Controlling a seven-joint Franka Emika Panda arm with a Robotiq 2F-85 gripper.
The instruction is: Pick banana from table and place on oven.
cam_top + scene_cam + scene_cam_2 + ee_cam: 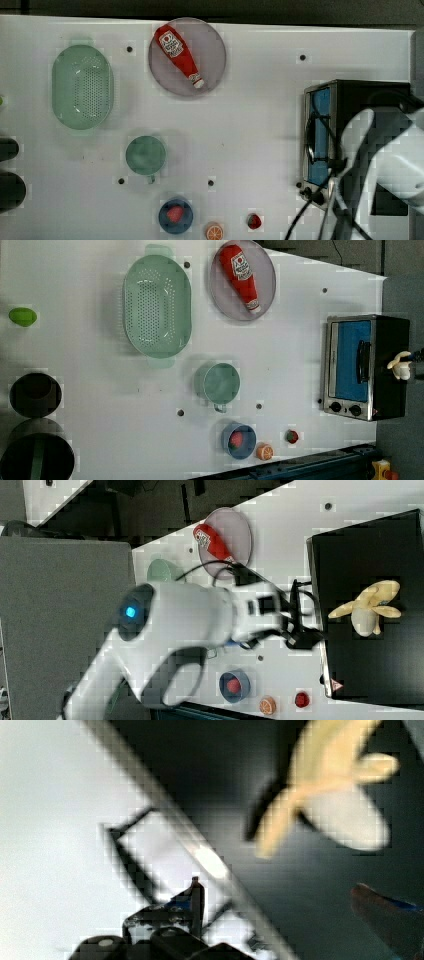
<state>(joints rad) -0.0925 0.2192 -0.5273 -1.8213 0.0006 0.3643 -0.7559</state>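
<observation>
The banana (369, 608) is laid on the oven (350, 555) at the right view's right, apart from the widely spread fingers (385, 915).

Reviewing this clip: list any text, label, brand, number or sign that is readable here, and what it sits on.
No text can be read as words.
Red plastic ketchup bottle on the round grey plate: white label with red print, too blurred to read.
Boxy black-topped toaster oven: small red-and-white triangular warning sign near a front corner, no legible wording.
Black oven knobs: markings too small to read.
</observation>
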